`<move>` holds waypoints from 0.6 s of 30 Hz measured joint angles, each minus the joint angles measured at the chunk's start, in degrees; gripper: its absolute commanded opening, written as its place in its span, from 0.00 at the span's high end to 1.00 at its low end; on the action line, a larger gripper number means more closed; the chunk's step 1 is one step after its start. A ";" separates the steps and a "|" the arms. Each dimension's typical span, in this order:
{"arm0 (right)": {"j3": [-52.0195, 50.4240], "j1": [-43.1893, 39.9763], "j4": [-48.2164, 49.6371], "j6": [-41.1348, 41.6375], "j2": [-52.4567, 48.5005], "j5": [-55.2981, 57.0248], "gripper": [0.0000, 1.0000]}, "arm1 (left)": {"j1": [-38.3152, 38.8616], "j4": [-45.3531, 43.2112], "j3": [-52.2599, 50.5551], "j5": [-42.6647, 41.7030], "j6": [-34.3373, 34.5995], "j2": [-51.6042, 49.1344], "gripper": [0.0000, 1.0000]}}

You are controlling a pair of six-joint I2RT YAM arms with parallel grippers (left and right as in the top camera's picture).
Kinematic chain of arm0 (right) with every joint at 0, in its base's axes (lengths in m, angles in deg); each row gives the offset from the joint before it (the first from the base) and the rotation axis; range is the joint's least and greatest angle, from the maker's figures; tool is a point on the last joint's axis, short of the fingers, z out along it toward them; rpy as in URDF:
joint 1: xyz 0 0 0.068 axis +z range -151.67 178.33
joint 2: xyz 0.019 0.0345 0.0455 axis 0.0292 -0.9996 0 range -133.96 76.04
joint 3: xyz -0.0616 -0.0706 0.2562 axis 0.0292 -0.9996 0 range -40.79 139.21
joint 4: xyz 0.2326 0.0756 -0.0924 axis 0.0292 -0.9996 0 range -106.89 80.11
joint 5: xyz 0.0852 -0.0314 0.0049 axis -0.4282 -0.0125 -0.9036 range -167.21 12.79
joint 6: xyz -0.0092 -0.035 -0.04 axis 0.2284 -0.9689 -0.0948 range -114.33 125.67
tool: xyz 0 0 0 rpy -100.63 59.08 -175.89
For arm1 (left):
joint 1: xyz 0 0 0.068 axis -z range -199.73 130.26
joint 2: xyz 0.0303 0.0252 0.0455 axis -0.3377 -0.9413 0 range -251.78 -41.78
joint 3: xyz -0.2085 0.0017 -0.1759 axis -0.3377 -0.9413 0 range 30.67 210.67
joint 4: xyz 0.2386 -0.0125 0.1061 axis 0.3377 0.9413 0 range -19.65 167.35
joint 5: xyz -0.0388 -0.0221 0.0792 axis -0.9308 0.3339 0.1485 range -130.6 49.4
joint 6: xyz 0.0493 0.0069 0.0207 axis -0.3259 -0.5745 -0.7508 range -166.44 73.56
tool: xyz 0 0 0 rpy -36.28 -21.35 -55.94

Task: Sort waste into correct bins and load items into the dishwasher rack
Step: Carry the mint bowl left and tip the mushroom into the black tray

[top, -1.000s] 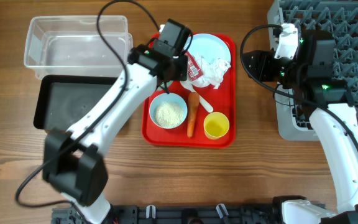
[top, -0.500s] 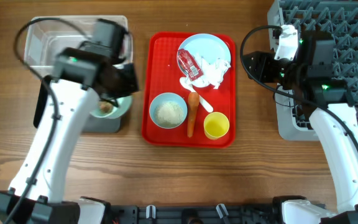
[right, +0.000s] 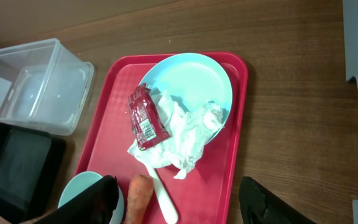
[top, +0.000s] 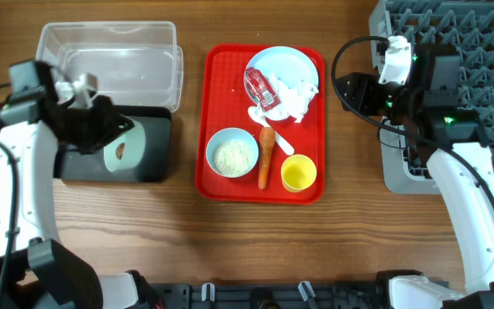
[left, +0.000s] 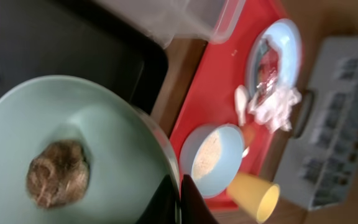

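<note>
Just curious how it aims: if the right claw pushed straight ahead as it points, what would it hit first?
The right gripper would probably meet the crumpled napkin on the red tray, or the white spoon beside it; depth is unclear.

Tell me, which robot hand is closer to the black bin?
Left. The left gripper holds the mint-green bowl right above the black bin. The right gripper hangs open far away, past the red tray, by the grey rack.

Robot lab: cabled arms (top: 470,193) at wooden table (top: 187,249).
</note>
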 measured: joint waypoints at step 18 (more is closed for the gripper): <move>0.00 0.00 -1.86 0.00 0.00 1.70 0.35 | -7.87 -17.94 -13.68 -26.29 -6.01 -3.61 0.96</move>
